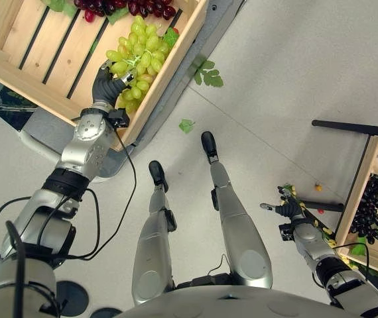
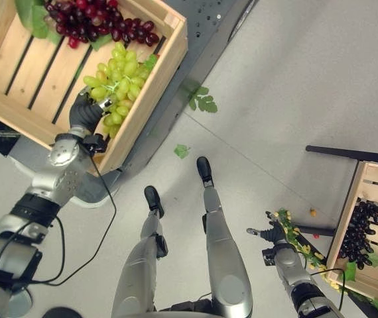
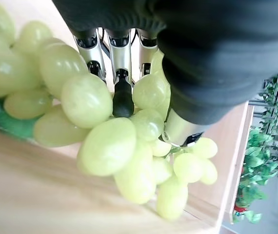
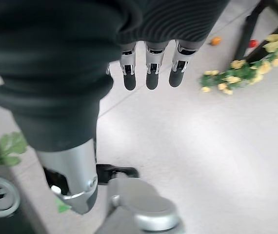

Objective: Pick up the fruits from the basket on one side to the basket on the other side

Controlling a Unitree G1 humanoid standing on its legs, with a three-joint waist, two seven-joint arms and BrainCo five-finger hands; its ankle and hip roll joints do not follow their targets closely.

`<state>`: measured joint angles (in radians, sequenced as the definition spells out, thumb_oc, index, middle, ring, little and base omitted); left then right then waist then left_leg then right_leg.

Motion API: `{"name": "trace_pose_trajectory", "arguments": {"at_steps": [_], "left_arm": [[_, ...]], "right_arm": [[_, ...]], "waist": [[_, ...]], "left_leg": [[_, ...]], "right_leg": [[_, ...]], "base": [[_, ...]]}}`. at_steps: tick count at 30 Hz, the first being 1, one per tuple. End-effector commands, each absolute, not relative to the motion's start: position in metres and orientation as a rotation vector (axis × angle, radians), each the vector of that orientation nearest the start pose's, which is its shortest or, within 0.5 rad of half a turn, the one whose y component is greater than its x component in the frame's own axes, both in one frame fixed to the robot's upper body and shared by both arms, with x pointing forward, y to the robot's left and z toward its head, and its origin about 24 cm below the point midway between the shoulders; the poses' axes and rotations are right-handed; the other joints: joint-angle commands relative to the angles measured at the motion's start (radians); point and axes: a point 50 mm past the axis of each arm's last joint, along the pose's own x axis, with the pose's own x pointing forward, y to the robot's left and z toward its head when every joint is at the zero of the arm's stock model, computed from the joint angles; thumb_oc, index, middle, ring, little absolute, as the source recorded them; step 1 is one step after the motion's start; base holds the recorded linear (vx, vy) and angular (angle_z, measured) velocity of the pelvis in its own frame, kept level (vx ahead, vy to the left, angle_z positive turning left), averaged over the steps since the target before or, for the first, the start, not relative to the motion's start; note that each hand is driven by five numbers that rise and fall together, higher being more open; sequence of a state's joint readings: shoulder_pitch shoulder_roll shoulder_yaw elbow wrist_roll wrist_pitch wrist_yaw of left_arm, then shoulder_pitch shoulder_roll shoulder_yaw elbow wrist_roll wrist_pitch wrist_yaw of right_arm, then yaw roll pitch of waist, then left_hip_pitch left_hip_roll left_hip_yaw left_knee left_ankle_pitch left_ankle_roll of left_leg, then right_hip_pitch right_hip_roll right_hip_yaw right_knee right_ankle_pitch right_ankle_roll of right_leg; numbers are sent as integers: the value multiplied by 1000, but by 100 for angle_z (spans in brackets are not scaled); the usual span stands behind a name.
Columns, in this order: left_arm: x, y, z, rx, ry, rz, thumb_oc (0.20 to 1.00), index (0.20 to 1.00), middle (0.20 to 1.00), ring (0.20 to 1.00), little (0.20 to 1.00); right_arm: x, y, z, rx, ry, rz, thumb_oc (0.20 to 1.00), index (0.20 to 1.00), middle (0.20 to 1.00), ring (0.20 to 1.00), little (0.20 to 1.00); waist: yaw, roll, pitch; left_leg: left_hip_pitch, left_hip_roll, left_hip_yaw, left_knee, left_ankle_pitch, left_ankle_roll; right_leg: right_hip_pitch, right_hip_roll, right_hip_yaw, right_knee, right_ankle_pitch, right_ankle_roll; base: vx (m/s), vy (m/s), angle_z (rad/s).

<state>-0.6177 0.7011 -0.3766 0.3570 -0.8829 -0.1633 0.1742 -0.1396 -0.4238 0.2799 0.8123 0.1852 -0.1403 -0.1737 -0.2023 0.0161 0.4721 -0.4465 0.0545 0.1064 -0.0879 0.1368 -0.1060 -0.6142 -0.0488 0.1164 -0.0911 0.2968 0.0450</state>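
Grey floor (image 1: 288, 86) lies beside the wooden crate (image 1: 169, 73), where the left hand (image 1: 107, 84) curls round green grapes (image 1: 139, 50); the right hand (image 1: 288, 209) hangs open, holding nothing.

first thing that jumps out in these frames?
The left hand closed on a bunch of green grapes inside the wooden crate at upper left, red grapes at its far end. At lower right, the right hand hangs open over the floor beside a second crate holding black grapes.
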Motion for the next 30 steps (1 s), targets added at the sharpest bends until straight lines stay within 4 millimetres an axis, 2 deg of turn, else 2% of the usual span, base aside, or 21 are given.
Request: {"name": "trace_pose_trajectory", "arguments": {"at_steps": [1, 10, 16, 23, 26, 30], "left_arm": [[335, 226, 199, -77, -410, -103, 200, 200, 200, 200, 200], [309, 218, 184, -84, -399, -208, 200, 200, 200, 200, 200], [294, 220, 161, -192, -341, -231, 200, 200, 200, 200, 200], [283, 219, 157, -318, -348, -267, 200, 200, 200, 200, 200], [276, 216, 159, -346, -359, -297, 200, 200, 200, 200, 200], [270, 212, 162, -353, -364, -344, 200, 200, 200, 200, 200]], "right_arm": [[206, -260, -78, -460, 595, -85, 1000, 1000, 1000, 1000, 1000], [203, -258, -82, -490, 621, -29, 1000, 1000, 1000, 1000, 1000], [203, -253, -82, -491, 614, 15, 1000, 1000, 1000, 1000, 1000], [202, -249, -84, -494, 615, 44, 1000, 1000, 1000, 1000, 1000], [208, -247, -78, -494, 579, 59, 1000, 1000, 1000, 1000, 1000], [226, -238, -54, -497, 447, 109, 1000, 1000, 1000, 1000, 1000]], "waist": [[26, -31, -36], [50, -29, -63], [64, -25, -85], [72, -18, -98], [76, -14, -102], [80, -11, -118]], "left_leg": [[-3, -54, -25, 1, -22, 28], [47, -59, -34, 1, -28, 31], [76, -60, -39, 1, -33, 35], [94, -63, -43, 1, -37, 37], [100, -63, -45, 1, -37, 38], [112, -60, -46, 1, -39, 39]], "right_leg": [[51, -18, -70, 4, -97, 101], [114, -23, -88, 4, -113, 100], [144, -21, -91, 4, -121, 98], [162, -21, -91, 4, -128, 97], [169, -22, -97, 4, -129, 97], [184, -23, -97, 4, -134, 95]], "base": [[0, 0, 0], [7, 12, 7], [5, 7, 2], [2, 3, 1], [0, 0, 0], [0, 0, 0]]}}
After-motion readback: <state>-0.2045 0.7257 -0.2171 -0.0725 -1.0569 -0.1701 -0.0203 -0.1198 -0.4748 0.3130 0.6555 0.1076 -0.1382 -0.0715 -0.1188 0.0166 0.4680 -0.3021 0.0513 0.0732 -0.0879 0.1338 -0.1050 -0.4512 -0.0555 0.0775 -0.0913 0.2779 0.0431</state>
